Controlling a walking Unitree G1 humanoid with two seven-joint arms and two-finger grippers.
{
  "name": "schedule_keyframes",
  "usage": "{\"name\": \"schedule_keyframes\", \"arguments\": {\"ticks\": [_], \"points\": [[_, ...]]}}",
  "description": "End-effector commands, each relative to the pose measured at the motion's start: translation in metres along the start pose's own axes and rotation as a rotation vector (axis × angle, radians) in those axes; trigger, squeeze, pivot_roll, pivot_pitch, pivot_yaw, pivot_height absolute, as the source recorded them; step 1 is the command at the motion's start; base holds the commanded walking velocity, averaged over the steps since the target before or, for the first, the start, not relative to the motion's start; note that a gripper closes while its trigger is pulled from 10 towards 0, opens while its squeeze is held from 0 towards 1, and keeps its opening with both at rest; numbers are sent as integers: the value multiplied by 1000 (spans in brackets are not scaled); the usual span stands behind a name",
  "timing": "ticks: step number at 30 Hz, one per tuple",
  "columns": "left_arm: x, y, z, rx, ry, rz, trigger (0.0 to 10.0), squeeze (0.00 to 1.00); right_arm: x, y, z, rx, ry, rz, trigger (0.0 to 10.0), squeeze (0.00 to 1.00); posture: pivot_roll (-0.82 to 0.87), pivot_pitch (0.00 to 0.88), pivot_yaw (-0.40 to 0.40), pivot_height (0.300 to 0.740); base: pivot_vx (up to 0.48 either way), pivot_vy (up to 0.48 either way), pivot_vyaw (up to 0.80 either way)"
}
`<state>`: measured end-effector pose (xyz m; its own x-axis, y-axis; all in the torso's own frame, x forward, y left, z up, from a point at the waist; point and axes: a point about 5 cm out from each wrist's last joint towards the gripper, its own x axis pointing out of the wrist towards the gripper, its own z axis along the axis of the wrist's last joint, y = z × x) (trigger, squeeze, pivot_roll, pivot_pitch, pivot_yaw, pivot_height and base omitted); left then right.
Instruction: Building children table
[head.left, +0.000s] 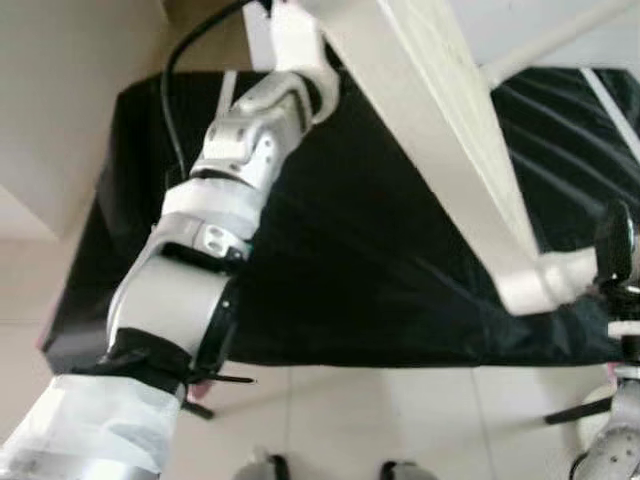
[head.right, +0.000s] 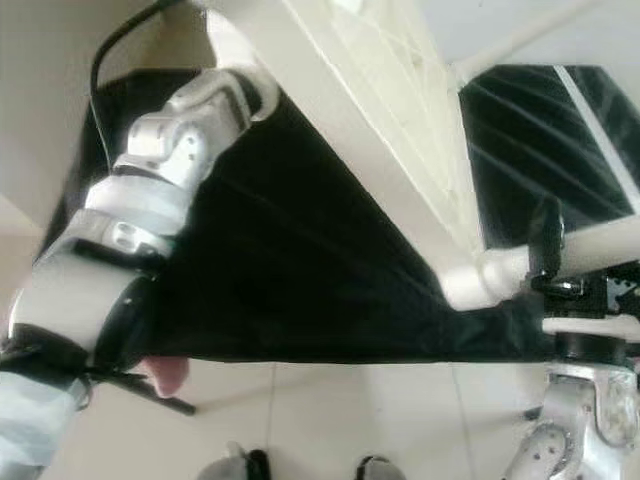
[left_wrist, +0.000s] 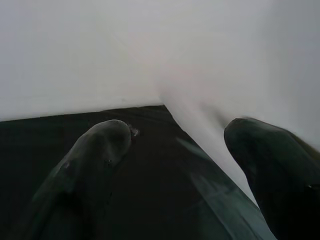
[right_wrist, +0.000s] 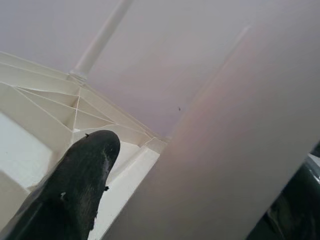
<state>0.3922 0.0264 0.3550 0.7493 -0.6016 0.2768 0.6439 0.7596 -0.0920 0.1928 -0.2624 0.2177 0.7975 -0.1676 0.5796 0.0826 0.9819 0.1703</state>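
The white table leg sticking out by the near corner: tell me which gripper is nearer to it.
Right. The right gripper is at the table leg where it joins the tabletop; the left gripper is at the tabletop's far edge.

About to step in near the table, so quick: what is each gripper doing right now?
Left gripper: fingers apart, at the edge of the white tabletop.
Right gripper: shut on a white table leg.
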Motion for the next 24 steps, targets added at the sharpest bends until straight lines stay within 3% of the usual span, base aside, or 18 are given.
{"name": "schedule_keyframes", "arguments": {"ticks": [1, 24], "points": [[0, -33, 25, 44, -96, -412, 10000, 0, -163, 28, -56, 296, 539, -415, 10000, 0, -185, 196, 208, 740, 0, 0, 0], [0, -33, 25, 44, -96, -412, 10000, 0, -163, 28, -56, 296, 539, -415, 10000, 0, -185, 196, 208, 740, 0, 0, 0]]}}
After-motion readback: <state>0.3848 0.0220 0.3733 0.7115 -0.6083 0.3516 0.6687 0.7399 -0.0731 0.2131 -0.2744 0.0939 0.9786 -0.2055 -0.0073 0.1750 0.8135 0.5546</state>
